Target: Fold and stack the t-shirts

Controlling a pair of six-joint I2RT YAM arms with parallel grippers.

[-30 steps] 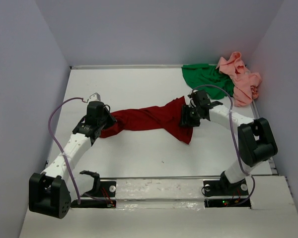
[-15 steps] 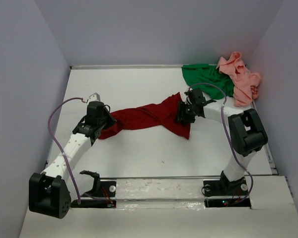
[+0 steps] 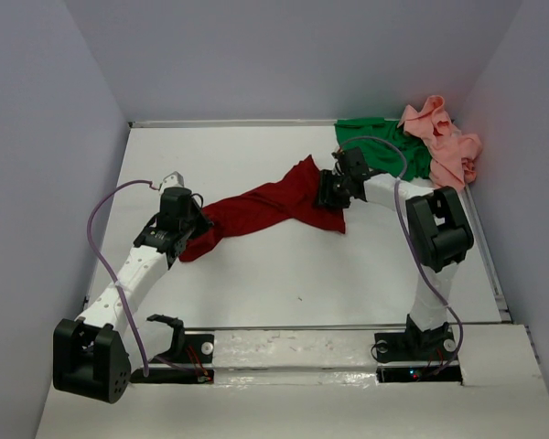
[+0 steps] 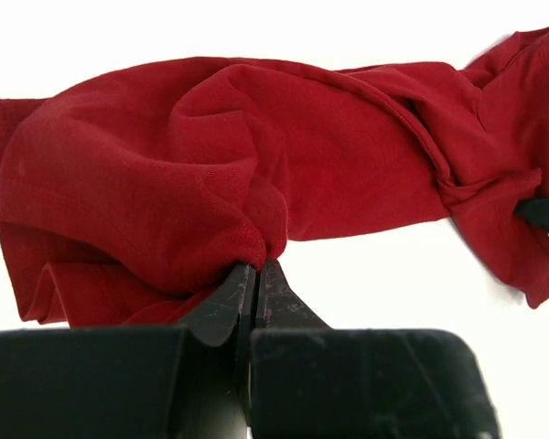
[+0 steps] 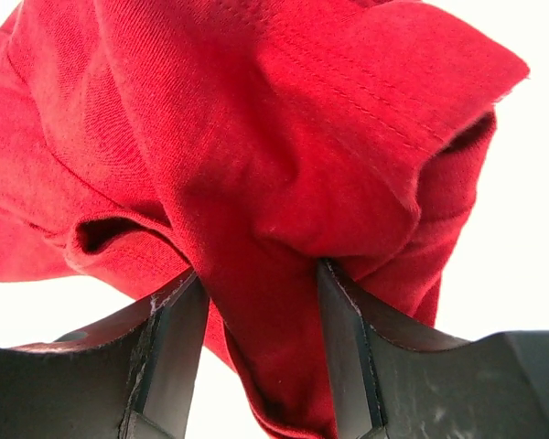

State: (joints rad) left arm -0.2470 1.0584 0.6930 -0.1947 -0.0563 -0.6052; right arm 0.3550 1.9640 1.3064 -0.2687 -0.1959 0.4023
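Jaws of the left gripper (image 4: 254,271) and right gripper (image 5: 256,280) each clamp the soft, wrinkled dark red t-shirt (image 3: 256,206), stretched ropelike between them.

A middle t-shirt (image 3: 256,206) stretches across the counter (image 3: 256,293), its left end in the left hand (image 3: 196,226) and its right end in the right hand (image 3: 328,194). Behind the right hand, in the far right corner, a second t-shirt (image 3: 375,142) lies touching a third t-shirt (image 3: 448,146) on its right, beside the wall.
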